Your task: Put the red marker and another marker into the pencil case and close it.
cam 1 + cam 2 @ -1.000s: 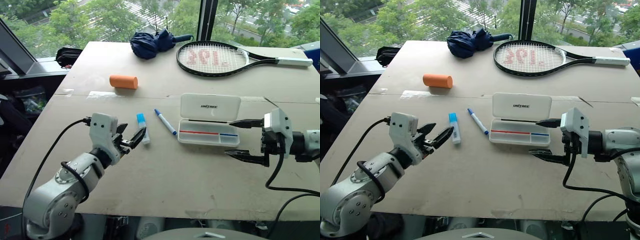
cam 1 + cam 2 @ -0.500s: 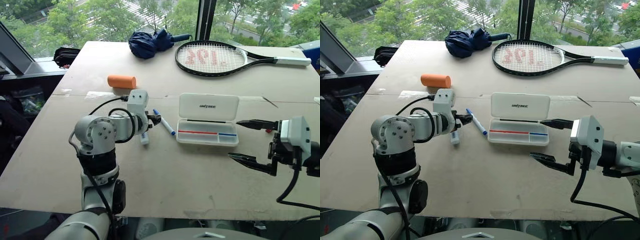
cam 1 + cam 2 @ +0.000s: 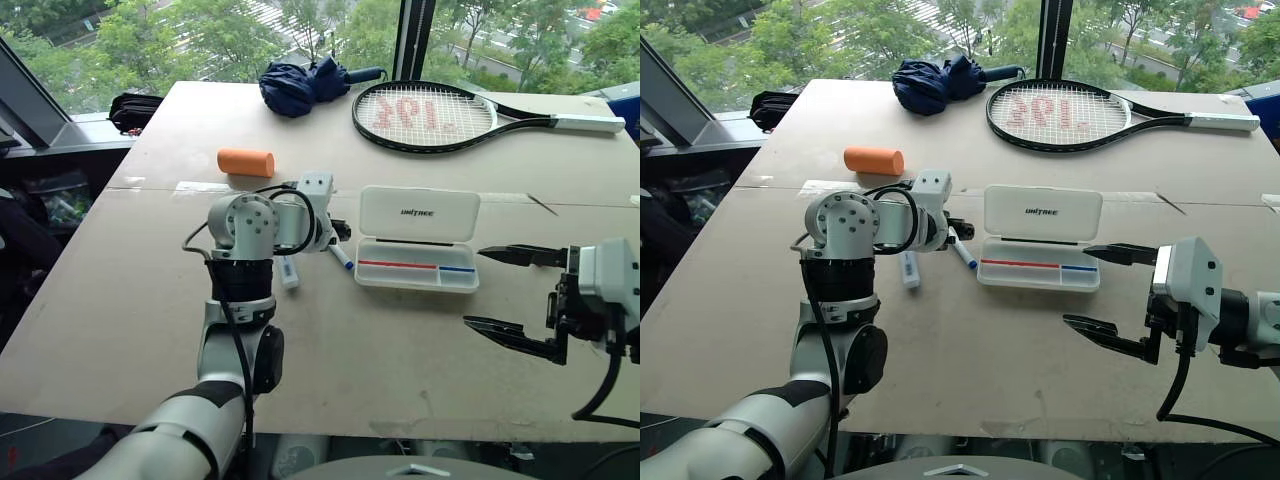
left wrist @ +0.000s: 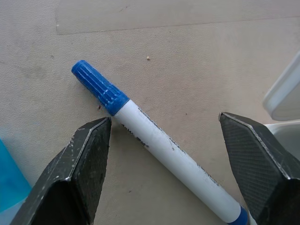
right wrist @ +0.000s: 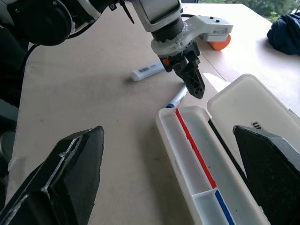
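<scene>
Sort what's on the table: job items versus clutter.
Job: pencil case, open; blue marker between the open left tool fingers.

Clutter: tennis racket, folded umbrella, orange cylinder, blue-capped white tube.

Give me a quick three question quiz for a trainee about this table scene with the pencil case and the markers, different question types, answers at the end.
1. True or false: the pencil case lies with its lid shut.
2. Which thing sits between the fingers of the left gripper? A) the orange cylinder B) the blue-capped marker C) the tennis racket
3. Fill in: the long red stripe runs inside the ____.

Key: 1 false, the lid is open. 2 B; the open fingers straddle it without touching. 3 pencil case; the red stripe runs along its tray while the open right gripper hangs beside it.
</scene>
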Motion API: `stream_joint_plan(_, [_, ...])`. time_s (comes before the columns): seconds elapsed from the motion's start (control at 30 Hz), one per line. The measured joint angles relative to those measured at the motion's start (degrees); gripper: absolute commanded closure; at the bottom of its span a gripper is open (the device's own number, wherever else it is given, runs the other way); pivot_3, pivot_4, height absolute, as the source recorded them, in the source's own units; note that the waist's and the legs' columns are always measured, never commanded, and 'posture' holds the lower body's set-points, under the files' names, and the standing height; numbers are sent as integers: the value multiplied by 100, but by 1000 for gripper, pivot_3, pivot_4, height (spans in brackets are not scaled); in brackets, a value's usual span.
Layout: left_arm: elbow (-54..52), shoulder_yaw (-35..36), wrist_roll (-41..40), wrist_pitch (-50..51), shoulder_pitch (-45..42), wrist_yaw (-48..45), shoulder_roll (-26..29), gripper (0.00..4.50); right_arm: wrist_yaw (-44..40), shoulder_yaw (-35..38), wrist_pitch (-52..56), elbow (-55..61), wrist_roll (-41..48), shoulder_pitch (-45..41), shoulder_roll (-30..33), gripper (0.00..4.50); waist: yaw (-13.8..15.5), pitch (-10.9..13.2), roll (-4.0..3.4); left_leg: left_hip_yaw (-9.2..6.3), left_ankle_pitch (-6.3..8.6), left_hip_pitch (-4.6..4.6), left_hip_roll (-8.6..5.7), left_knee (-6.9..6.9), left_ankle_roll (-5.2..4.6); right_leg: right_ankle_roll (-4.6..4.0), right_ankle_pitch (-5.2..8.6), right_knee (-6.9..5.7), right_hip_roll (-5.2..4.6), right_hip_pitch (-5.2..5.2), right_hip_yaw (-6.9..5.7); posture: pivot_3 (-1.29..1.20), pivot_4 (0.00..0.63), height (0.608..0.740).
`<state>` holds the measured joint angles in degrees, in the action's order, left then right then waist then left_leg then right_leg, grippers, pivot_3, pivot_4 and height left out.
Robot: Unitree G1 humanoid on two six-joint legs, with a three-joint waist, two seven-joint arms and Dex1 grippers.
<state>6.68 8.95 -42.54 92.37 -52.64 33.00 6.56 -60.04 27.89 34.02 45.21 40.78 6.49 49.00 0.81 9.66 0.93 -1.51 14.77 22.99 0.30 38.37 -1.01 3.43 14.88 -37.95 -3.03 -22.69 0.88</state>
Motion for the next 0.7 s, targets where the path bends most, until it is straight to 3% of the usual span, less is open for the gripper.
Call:
stream_joint_plan(0.2, [381, -51, 576, -19, -252, 234, -353, 778, 125, 33, -60, 110, 90, 149, 36, 68, 1, -8, -3, 2, 0, -11, -3, 1, 0, 1, 0, -2, -1, 9, 3, 0, 150, 732])
stream_joint_plan(0.3, [522, -106, 860, -34, -304, 184, -441, 1525, 206, 38, -65, 115, 120, 185, 69, 0, 0, -16, -9, 3, 1, -14, -3, 1, -1, 1, 0, -3, -1, 12, 3, 0, 150, 732])
stream_joint_plan(0.5, [563, -160, 1329, -70, -311, -8, -453, 4145, 320, 129, -76, 187, 170, 290, 133, 0, 7, -31, -21, 1, 0, -15, -6, 1, 0, 2, 1, -1, -3, 18, 2, 0, 150, 732])
stream_joint_plan(0.53, [552, -167, 1336, -74, -304, -56, -426, 4414, 332, 168, -85, 199, 183, 304, 133, 0, 9, -31, -21, 0, 0, -15, -6, 1, 0, 2, 1, -1, -3, 19, 1, 0, 150, 732])
stream_joint_plan(0.7, [257, -275, 1204, -91, -109, -360, -136, 4467, 438, 182, -91, 222, 195, 321, 134, 0, -1, -36, -25, 0, -2, -21, -4, -1, 3, 3, 1, -2, -3, 20, 3, 0, 150, 732])
